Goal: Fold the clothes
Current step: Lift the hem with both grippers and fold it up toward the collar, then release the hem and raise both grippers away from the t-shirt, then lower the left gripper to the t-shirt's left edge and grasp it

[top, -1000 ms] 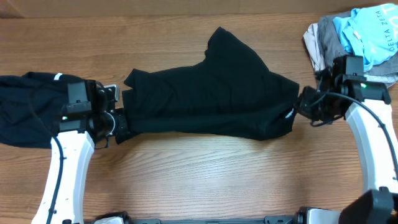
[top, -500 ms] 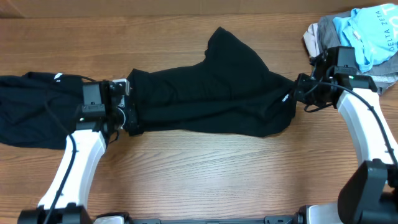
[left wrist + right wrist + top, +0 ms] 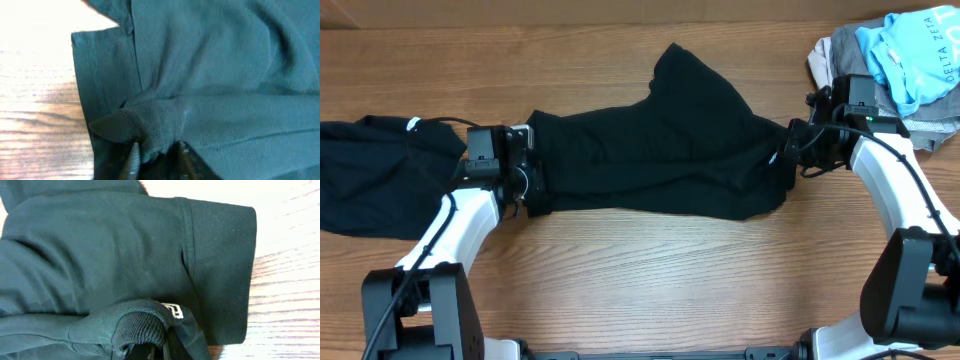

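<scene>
Black T-shirt (image 3: 660,150) spans between left jaws and right jaws, the left opening, the right pinching an edge fold, on table (image 3: 640,280).

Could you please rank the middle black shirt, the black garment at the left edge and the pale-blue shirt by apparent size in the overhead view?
1. middle black shirt, clearly the largest.
2. black garment at the left edge.
3. pale-blue shirt, the smallest.
The last two are cropped by the frame edge.

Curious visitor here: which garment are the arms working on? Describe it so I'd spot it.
At the middle of the brown wooden table lies a limp black fabric T-shirt, stretched between the left hand and right hand. The other black garment, far left, is held by neither.
</scene>
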`<action>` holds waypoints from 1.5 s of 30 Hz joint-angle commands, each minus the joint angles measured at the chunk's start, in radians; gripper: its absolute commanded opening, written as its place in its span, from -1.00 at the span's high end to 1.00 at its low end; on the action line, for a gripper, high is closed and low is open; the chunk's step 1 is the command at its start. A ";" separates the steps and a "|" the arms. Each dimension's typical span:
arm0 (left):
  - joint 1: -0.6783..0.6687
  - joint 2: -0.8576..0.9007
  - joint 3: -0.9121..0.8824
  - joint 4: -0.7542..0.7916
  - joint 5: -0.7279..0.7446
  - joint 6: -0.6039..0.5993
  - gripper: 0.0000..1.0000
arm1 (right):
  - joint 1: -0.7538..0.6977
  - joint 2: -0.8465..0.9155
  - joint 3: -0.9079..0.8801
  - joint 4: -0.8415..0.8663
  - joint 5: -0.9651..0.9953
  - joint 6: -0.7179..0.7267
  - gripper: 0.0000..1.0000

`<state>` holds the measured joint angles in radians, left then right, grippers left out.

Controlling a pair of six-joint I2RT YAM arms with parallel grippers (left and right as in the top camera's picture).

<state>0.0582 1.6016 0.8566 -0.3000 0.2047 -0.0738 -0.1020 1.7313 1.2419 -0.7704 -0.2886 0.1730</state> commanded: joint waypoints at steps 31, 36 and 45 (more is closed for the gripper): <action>0.017 0.118 0.756 -0.578 0.047 0.166 -0.99 | 0.005 -0.009 0.539 -0.591 -0.065 -0.201 -0.71; 0.021 0.272 0.756 -0.484 0.047 0.168 -1.00 | 0.005 -0.009 0.539 -0.598 -0.065 -0.201 -0.70; 0.020 0.497 0.756 -0.301 0.047 0.172 -1.00 | 0.006 -0.009 0.539 -0.598 -0.069 -0.200 -0.70</action>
<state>0.0742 2.0346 1.6085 -0.6418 0.2424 0.0765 -0.1020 1.7325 1.7557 -1.3720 -0.3439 -0.0193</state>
